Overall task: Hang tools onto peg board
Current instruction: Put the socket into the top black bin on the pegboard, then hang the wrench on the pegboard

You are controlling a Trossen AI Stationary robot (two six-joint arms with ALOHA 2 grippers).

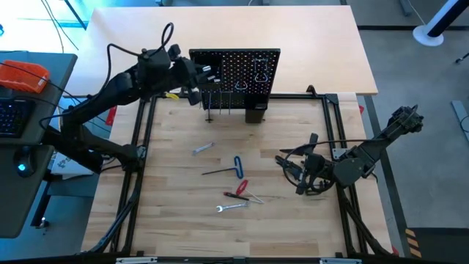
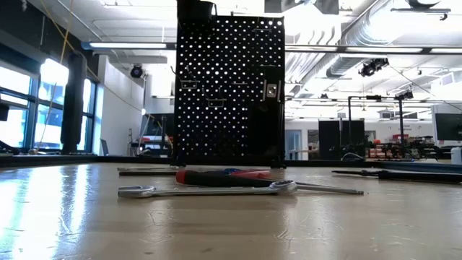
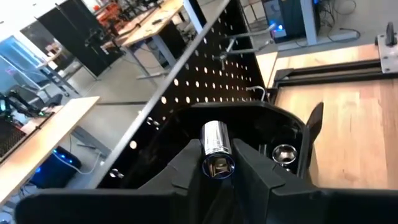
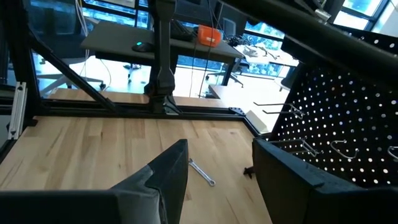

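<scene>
Looking down from the high view, you've got the left gripper (image 1: 196,79) up at the near-left corner of the peg board (image 1: 234,73), which stands at the far side of the table (image 1: 176,213). Your right gripper (image 1: 302,176) is held well up over the right side of the table, well apart from the tools. Scattered mid-table: a silver wrench (image 1: 203,149), the blue-handled T hex key (image 1: 236,165), the red-handled screwdriver (image 1: 239,189) and a second silver wrench (image 1: 231,207) nearest the front.

Down at the low view, the peg board (image 2: 229,90) rises upright and dead centre. In front of it a silver wrench (image 2: 209,190) lies flat, with the red-handled screwdriver (image 2: 220,177) just behind it. Neither gripper shows here.

Over to the left wrist view: your left gripper (image 3: 217,165) has its fingers opening around a shiny silver socket (image 3: 216,148), right above a small black bin (image 3: 273,130) on the peg board (image 3: 199,87). A second silver socket (image 3: 284,154) sits in that bin.

Right wrist view now: the right gripper (image 4: 217,177) has its fingers spread apart and holds nothing. Beyond it a silver wrench (image 4: 202,172) lies on the wood, and the peg board (image 4: 336,118) fills the right side.
</scene>
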